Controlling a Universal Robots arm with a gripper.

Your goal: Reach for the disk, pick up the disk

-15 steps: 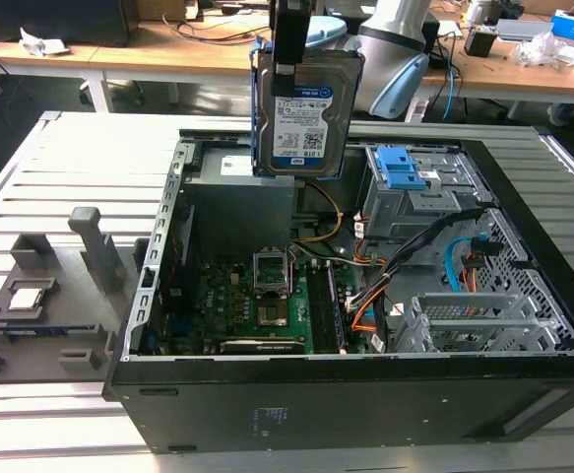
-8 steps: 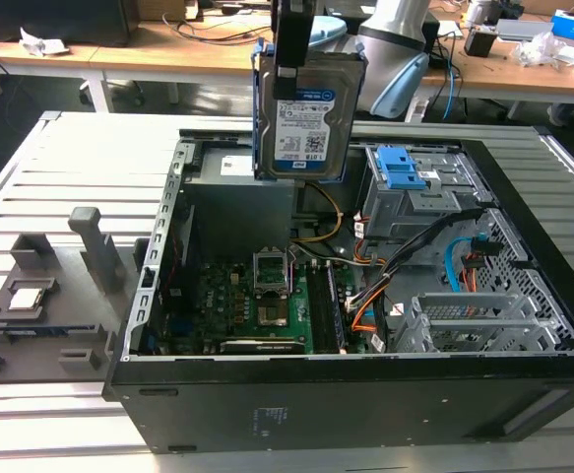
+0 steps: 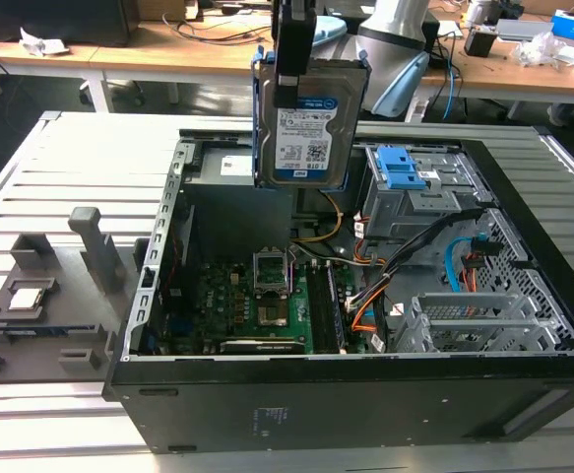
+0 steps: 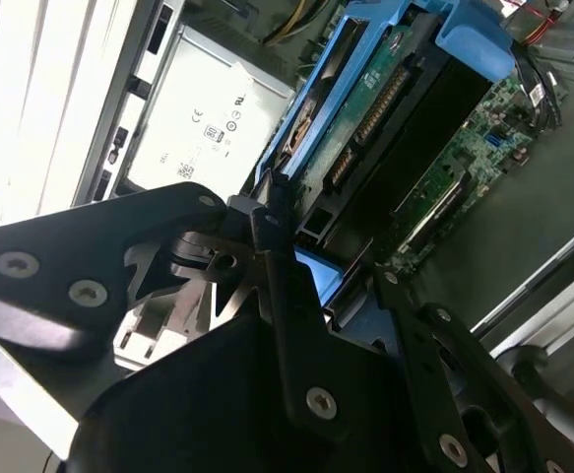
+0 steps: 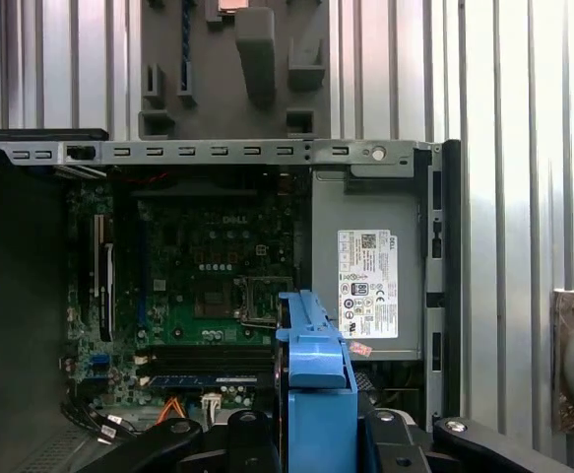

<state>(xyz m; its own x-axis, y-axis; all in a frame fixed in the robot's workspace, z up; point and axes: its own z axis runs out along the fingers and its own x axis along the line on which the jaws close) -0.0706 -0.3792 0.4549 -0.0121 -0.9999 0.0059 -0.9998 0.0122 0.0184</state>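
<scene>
One disk | one end effector clamped on it | lifted above one computer case

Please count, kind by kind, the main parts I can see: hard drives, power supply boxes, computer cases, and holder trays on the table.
Silver-grey metal hard drive with blue plastic bracket: 1
Grey metal power supply box with white label: 1
Black open computer case: 1
Grey plastic holder tray: 1
Total: 4

Even, bright indoor light in the exterior view; the open black computer case stays shadowed inside. In the second wrist view, the ribbed silver table blows out white — foreground parts are sharp.
</scene>
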